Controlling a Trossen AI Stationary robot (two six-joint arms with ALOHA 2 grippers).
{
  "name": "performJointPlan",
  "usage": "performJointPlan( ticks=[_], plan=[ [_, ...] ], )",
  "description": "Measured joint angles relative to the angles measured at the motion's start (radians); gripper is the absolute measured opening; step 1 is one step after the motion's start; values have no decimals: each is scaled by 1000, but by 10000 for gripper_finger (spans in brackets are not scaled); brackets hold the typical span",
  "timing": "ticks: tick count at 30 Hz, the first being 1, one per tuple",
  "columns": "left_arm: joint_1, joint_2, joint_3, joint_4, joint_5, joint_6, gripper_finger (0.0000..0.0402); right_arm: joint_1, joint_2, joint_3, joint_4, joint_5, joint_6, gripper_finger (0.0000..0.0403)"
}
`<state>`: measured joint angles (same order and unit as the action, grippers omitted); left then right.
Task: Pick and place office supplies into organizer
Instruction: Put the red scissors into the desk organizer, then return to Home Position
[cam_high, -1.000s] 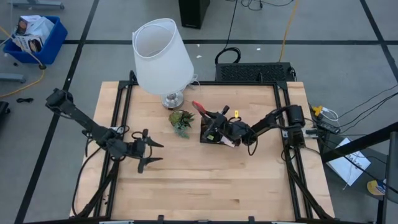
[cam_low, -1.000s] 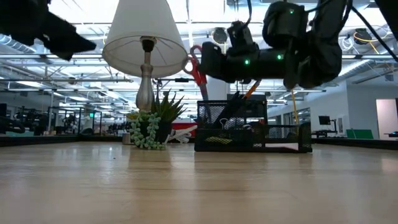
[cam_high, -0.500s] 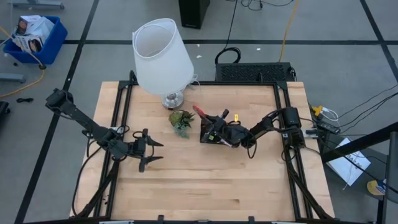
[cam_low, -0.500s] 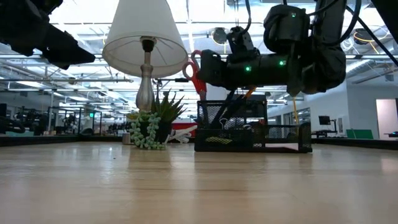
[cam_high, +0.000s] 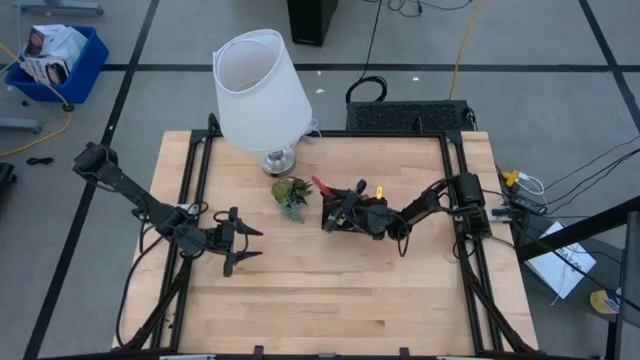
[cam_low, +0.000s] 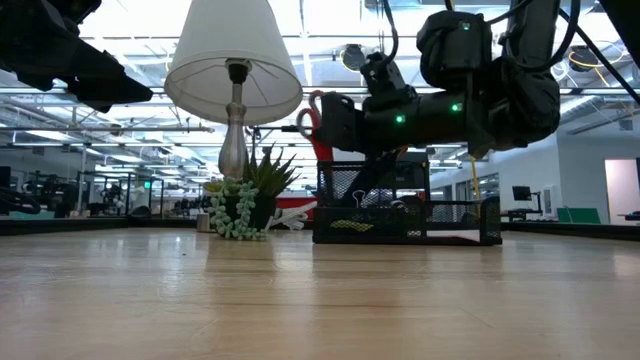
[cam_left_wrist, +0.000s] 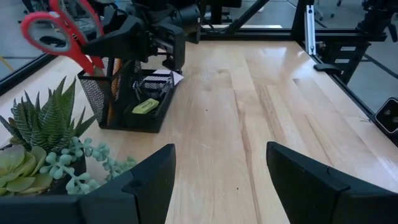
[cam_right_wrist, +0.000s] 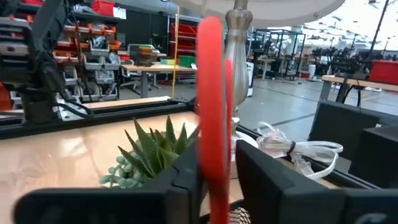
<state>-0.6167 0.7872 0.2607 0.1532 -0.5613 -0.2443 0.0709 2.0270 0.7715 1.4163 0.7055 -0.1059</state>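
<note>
My right end effector (cam_high: 347, 203) pinches the red-handled scissors (cam_low: 316, 125), its fingers pressed against the shank just below the red loops, directly over the black mesh organizer (cam_low: 405, 205). In the low view the handles (cam_left_wrist: 55, 34) tilt up toward about eleven o'clock from the end effector, while the blades angle down into the tall mesh cup at the organizer's near-lamp end; I cannot tell how deep they reach. The right wrist view has the red handle (cam_right_wrist: 212, 106) edge-on between the two dark fingers (cam_right_wrist: 273, 186).

Seen from above, the organizer (cam_high: 334, 221) sits a little toward one o'clock of the bench's (cam_high: 330, 300) centre, with the right arm stretching in over it from three o'clock. A yellow-green piece (cam_left_wrist: 146, 106) lies in one low compartment, orange pencils (cam_left_wrist: 112, 93) stand in the cup, and a pink pad (cam_low: 460, 238) shows at the tray's floor on the far-from-lamp end.

At the organizer's nine o'clock, just beside it, stands the small green plant (cam_high: 291, 194); the white-shaded lamp (cam_high: 260, 92) rises at about eleven o'clock, near the bench's far edge.

My left end effector (cam_high: 240, 244) waits above the bench at roughly eight o'clock of the organizer, well apart from it, fingers (cam_left_wrist: 147, 180) spread wide with nothing between them.
</note>
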Motion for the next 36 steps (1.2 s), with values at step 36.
performJointPlan(
  ticks=[36],
  plan=[
    [41,0,0,31,-14,-58,255,249,-226,-24,-208,-1,4,183]
  ],
)
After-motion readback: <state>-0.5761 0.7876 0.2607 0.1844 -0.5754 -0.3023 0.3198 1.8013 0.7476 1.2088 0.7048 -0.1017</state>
